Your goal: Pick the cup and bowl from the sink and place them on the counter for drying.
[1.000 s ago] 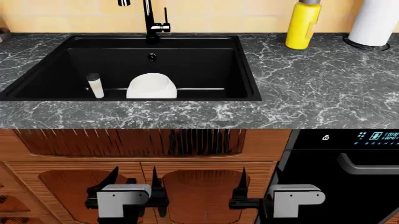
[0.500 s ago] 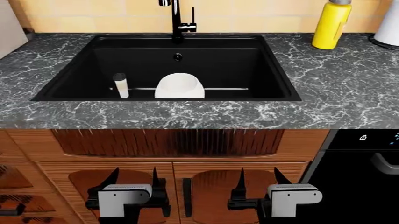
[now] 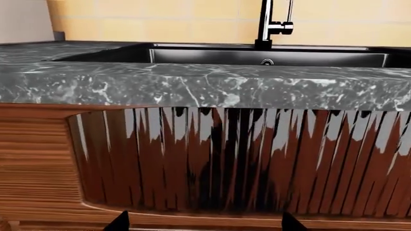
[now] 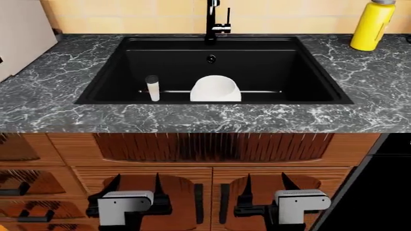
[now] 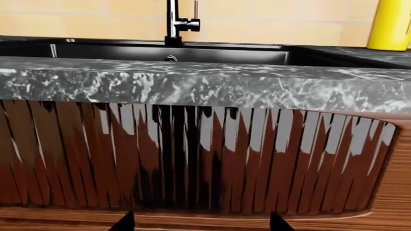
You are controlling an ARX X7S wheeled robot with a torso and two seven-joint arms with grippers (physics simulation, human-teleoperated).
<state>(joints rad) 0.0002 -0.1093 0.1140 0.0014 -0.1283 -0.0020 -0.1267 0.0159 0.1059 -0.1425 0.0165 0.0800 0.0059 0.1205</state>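
Observation:
In the head view the black sink (image 4: 103, 86) is set in the marble-look counter (image 4: 45, 103). The slim cream cup (image 4: 153, 88) with a dark top stands upright at the basin's near left. The white bowl (image 4: 215, 89) sits just right of it at the near wall. My left gripper (image 4: 136, 185) and right gripper (image 4: 266, 184) are both open and empty, low in front of the wooden cabinet, well below the counter. The left wrist view shows the left gripper's fingertips (image 3: 119, 222) and the counter front edge (image 3: 192, 89); the right wrist view shows the same with its fingertips (image 5: 125, 222).
A tall black faucet (image 4: 212, 19) stands behind the sink. A yellow bottle (image 4: 371, 25) stands on the counter at the back right. A grey-white appliance (image 4: 19, 33) is at the back left. Wooden cabinet doors (image 4: 205, 192) and a dark oven front (image 4: 385, 192) lie below.
The head view has shifted left: the sink, cup and bowl now sit further right in the picture, and the paper-towel roll has left view. Both grippers stay open and low.

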